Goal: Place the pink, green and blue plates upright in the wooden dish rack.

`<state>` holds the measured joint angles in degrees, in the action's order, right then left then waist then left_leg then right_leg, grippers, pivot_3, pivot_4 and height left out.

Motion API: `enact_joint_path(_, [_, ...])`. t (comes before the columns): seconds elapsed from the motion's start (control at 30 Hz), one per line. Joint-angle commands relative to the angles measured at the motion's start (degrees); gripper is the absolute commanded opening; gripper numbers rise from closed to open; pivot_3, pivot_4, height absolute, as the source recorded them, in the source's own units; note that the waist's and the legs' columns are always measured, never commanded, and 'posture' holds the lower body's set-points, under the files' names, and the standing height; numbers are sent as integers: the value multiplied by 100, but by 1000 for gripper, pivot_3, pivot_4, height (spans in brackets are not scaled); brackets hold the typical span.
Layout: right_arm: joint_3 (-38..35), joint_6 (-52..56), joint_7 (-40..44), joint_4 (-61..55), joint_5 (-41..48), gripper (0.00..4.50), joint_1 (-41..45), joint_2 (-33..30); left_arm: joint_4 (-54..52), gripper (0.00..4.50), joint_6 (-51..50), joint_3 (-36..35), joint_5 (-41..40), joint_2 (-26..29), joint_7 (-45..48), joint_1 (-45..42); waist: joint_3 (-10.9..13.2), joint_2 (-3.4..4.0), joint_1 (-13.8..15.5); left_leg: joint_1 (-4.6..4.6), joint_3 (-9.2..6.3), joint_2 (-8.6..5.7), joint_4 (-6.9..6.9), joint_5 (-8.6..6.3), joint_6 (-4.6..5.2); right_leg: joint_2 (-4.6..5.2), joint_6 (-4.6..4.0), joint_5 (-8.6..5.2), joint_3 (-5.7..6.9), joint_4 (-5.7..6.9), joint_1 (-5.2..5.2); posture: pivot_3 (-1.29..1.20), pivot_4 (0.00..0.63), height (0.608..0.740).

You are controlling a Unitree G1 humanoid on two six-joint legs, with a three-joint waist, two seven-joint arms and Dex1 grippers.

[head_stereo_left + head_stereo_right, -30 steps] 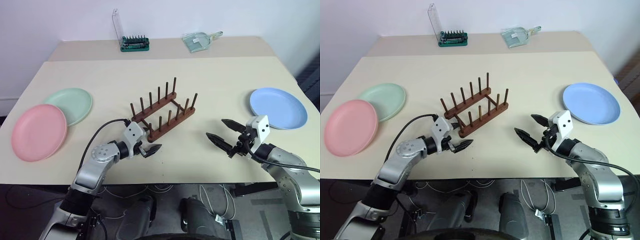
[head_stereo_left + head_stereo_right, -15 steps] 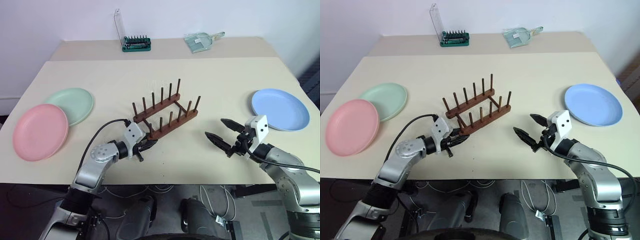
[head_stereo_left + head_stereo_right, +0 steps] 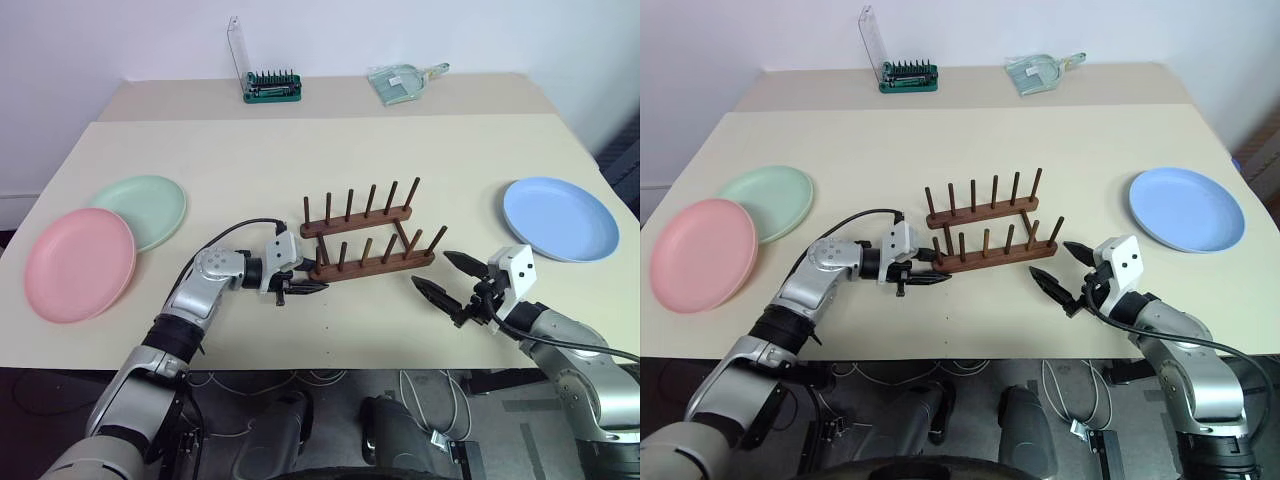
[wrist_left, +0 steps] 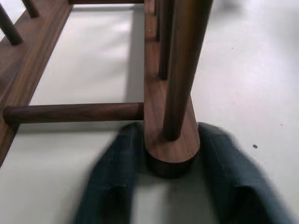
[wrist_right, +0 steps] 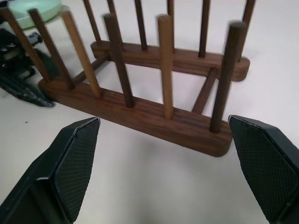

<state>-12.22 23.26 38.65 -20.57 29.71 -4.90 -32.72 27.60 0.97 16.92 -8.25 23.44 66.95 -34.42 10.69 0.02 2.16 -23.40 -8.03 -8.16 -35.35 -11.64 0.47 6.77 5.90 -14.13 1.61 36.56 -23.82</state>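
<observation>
pale beige table [image 3: 420, 150], matte, bare over most of its top. second table of the same colour [image 3: 330, 97] butted against the far edge, a thin seam between the two. behind it a plain white wall [image 3: 330, 35], evenly lit, soft light with faint shadows. on the far table a green-based tool holder [image 3: 270, 88] with a clear lid standing upright, and well to its right a clear, glassy object [image 3: 400, 80], perhaps a scoop. dark floor [image 3: 330, 420] under the near edge, with loose cables. at far right, a dark strip [image 3: 622, 160] beside the wall.
</observation>
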Motion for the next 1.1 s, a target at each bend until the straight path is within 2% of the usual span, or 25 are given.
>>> enact_joint_path(0.03, [-221,-91,-31,-230,-1,4500,-102,-58,220,4170,-37,-270,92,169,-200,85,-2,-3,-19,3,0,0,0,0,0,0,0,0,0,0,2,0,150,740])
enact_joint_path(0.07, [-250,-89,-24,-197,-49,4500,-126,-123,118,4414,-157,-339,70,250,-241,154,-2,-2,-29,3,0,2,0,0,0,-1,0,1,0,0,2,0,150,740])
enact_joint_path(0.2, [-315,-78,118,11,-238,4500,-217,-455,-831,4414,-845,-557,-187,767,-68,798,-3,-2,-174,3,0,4,3,0,0,-2,1,1,-1,-1,1,0,150,740])
enact_joint_path(0.23, [-304,-79,174,34,-256,3985,-242,-521,-1127,3787,-981,-596,-282,894,17,995,-7,-5,-216,2,0,4,7,-1,1,-3,1,1,-2,-1,-2,0,150,740])
enact_joint_path(0.27, [-290,-56,239,39,-248,3692,-263,-578,-1418,3508,-1135,-651,-391,1009,56,1190,-7,-5,-249,3,0,6,13,-1,2,-4,1,2,-3,-4,-4,0,150,740])
enact_joint_path(0.33, [-171,15,330,55,-314,2731,-235,-696,-2124,2610,-1418,-676,-602,1199,130,1614,-9,-2,-290,3,-1,9,21,-2,2,-5,-2,3,-3,-5,-8,0,150,740])
enact_joint_path(0.47, [153,42,368,157,-593,750,-84,-789,-3018,640,-1866,-438,-629,1160,-63,1965,-10,-1,-254,1,-1,10,21,-3,3,-4,-1,0,-5,-13,-6,0,150,740])
enact_joint_path(0.5, [293,38,336,211,-735,230,-7,-789,-3150,599,-1921,-304,-516,1043,-223,1985,-10,0,-229,1,-1,9,19,-4,1,-4,-5,-1,-5,-18,-1,0,150,740])
enact_joint_path(0.53, [383,34,313,248,-831,47,46,-785,-3229,599,-1962,-216,-439,967,-337,1992,-11,1,-184,1,-1,9,15,-5,-1,-3,-16,-7,-4,-21,5,0,150,740])
enact_joint_path(0.77, [1117,98,-13,690,-1507,47,624,-551,-3050,599,-2089,-96,11,342,-1379,1842,-13,0,-101,3,0,8,10,-11,-8,-1,-10,-1,0,-42,23,0,150,740])
enact_joint_path(1.1, [1660,-222,-577,1950,-2363,47,1689,72,-1907,599,-1363,-356,597,-207,-2676,1405,-42,-20,-160,44,0,11,9,-12,-10,-7,-12,19,2,-39,58,0,150,740])
